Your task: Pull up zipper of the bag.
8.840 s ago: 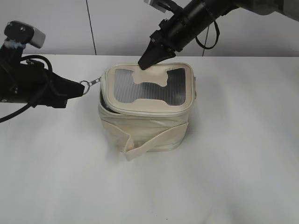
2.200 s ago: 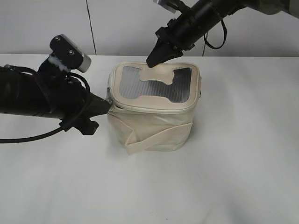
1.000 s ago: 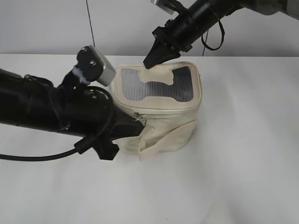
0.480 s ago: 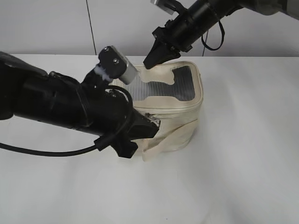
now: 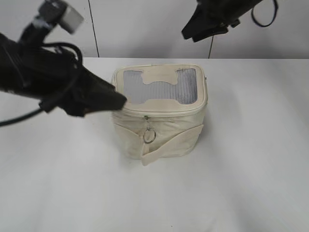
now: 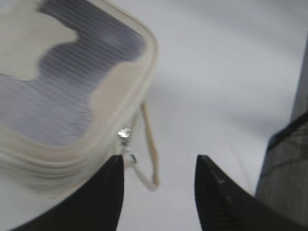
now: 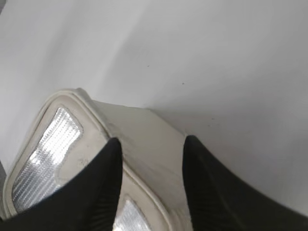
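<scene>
The cream bag (image 5: pixel 164 135) stands mid-table with its grey ribbed top panels up and a wide strap across its front. Its zipper (image 5: pixel 145 117) runs round the top rim and looks shut; a silver ring pull (image 5: pixel 149 136) hangs down the front. My left gripper (image 5: pixel 118 100) is open and empty, just left of the bag's top edge. In the left wrist view the bag (image 6: pixel 72 96) and the pull (image 6: pixel 126 137) lie beside the open jaws (image 6: pixel 159 161). My right gripper (image 5: pixel 190 33) is raised above the bag's back; its jaws (image 7: pixel 151 144) are open over the bag (image 7: pixel 144 139).
The white table (image 5: pixel 241 183) spreads round the bag. A pale wall with a dark vertical seam (image 5: pixel 93 29) rises behind. A dark panel (image 6: pixel 288 163) shows at the right of the left wrist view.
My left gripper has let go of the ring pull and drawn back up and to the left. The pull now hangs free on the bag's front. My right gripper has lifted off the bag's top.
</scene>
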You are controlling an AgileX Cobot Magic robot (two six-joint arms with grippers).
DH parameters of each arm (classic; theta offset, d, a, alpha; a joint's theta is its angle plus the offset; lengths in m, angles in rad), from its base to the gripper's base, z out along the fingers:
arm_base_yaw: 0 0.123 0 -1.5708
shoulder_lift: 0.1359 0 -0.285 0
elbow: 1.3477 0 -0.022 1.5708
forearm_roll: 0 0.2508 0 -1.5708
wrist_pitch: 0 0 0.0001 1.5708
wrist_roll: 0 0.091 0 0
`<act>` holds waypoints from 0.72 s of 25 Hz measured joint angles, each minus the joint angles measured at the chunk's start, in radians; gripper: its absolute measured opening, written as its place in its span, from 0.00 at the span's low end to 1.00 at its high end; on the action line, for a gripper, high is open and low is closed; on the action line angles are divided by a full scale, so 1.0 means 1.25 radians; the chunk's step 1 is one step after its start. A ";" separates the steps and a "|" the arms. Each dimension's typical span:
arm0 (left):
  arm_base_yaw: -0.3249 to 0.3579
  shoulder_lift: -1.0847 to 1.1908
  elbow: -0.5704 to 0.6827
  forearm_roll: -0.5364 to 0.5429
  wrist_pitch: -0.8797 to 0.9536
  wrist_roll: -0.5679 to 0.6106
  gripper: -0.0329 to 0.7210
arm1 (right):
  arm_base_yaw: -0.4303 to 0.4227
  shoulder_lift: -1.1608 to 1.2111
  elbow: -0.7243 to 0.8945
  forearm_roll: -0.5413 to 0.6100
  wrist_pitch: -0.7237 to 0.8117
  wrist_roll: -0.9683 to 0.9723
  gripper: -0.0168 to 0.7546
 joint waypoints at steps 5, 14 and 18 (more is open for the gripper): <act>0.167 0.039 -0.140 -0.003 0.100 -0.011 0.50 | -0.093 -0.093 0.124 0.001 -0.012 -0.005 0.42; 0.169 0.464 -0.710 -0.013 0.343 -0.029 0.52 | -0.177 -0.406 0.881 0.393 -0.370 -0.490 0.41; 0.145 0.616 -0.929 0.053 0.436 -0.105 0.57 | -0.177 -0.418 1.051 0.614 -0.386 -0.751 0.41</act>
